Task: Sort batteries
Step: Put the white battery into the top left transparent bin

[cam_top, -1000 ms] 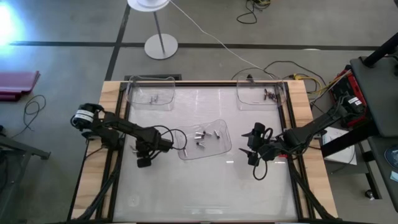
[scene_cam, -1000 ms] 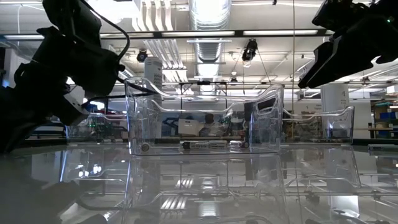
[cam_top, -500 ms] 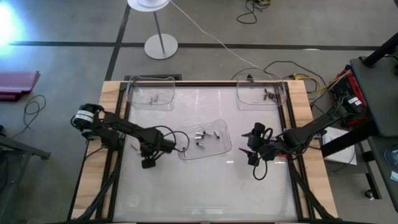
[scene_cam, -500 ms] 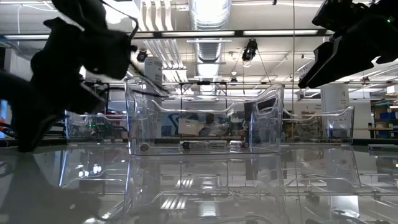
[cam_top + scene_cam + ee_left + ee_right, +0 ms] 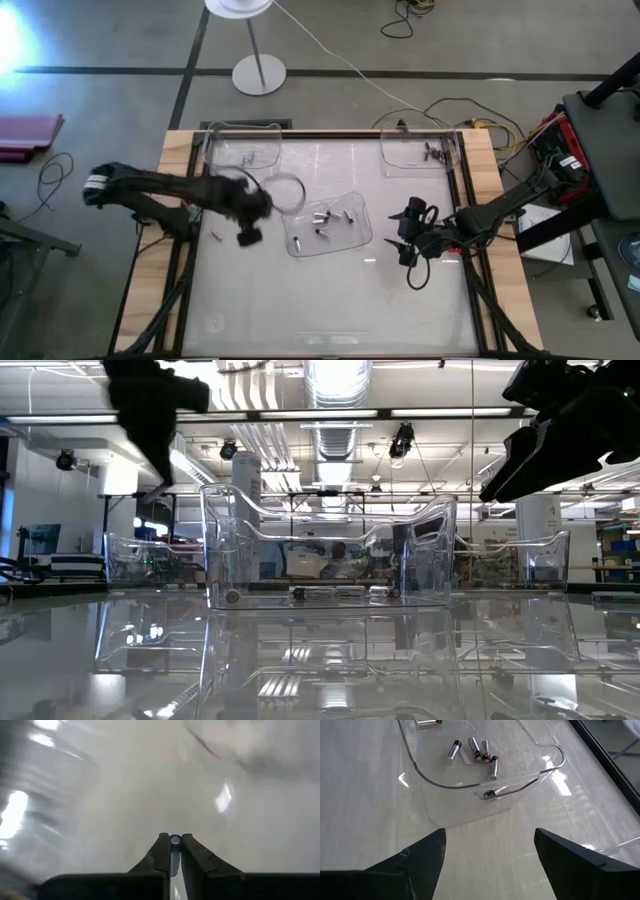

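High view: left claw (image 5: 249, 236) is hanging over the table (image 5: 330, 300) left of the centre tray (image 5: 300, 243), right claw (image 5: 403, 245) waiting right of it. Left wrist: left claw (image 5: 171, 841) is pinching a battery (image 5: 175, 840) tight. Right wrist: right claw (image 5: 489, 855) is gaping wide, empty, facing batteries (image 5: 473, 751) lying in the tray (image 5: 510, 795).

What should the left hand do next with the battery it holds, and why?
Probably carry it on to the far left tray and release it there. The left hand is shut on a battery and sits beside the middle tray; the right hand waits open.
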`<move>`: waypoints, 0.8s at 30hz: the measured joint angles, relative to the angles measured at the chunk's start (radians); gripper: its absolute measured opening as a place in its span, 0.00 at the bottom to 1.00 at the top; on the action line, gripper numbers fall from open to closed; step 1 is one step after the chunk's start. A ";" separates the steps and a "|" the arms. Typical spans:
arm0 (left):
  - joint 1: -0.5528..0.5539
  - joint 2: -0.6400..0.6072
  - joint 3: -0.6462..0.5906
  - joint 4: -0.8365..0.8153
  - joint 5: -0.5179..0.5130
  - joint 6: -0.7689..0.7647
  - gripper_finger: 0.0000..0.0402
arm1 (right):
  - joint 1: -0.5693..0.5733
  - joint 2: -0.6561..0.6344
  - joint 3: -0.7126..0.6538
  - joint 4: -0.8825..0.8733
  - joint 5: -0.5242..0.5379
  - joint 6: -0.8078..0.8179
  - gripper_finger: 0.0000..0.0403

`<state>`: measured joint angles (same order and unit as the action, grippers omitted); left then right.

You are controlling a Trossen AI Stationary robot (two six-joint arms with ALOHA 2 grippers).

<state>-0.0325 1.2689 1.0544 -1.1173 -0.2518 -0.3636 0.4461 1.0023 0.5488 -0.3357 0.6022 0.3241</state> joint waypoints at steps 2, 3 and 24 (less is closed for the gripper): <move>0.072 -0.064 0.019 0.031 -0.099 -0.013 0.01 | 0.000 0.000 0.000 0.001 0.000 -0.005 0.72; 0.116 -0.089 0.027 0.050 -0.130 -0.016 0.01 | 0.000 0.000 0.000 0.001 0.000 -0.008 0.72; 0.990 0.291 0.122 0.296 0.103 -0.078 0.02 | 0.000 0.000 -0.065 0.004 -0.005 0.025 0.63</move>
<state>0.9572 1.5599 1.1767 -0.8217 -0.1493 -0.4415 0.4465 1.0023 0.4836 -0.3321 0.5976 0.3489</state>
